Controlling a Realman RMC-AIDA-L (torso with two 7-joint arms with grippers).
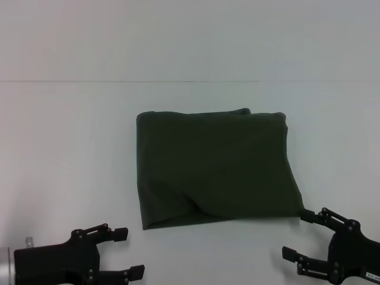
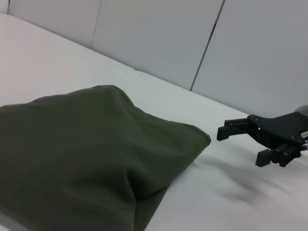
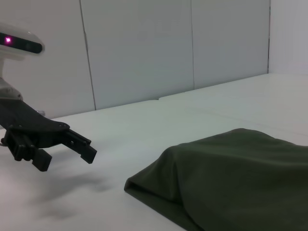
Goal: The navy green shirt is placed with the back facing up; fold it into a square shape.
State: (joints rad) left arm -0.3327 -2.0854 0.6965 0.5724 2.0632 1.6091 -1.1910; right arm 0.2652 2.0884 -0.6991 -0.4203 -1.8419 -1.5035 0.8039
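surface: plain white flat table (image 1: 65, 148) | lying on it: folded dark olive-green cotton shirt (image 1: 214, 169), roughly square

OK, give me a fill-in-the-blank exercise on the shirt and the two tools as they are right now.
1. The shirt lies on the table, folded into a roughly ____ shape.
2. The left tool has its fingers ____ and holds nothing.
3. The right tool sits by the shirt's near ____ corner.
4. The shirt's visible side shows ____ lettering.

Missing words: square; open; right; no
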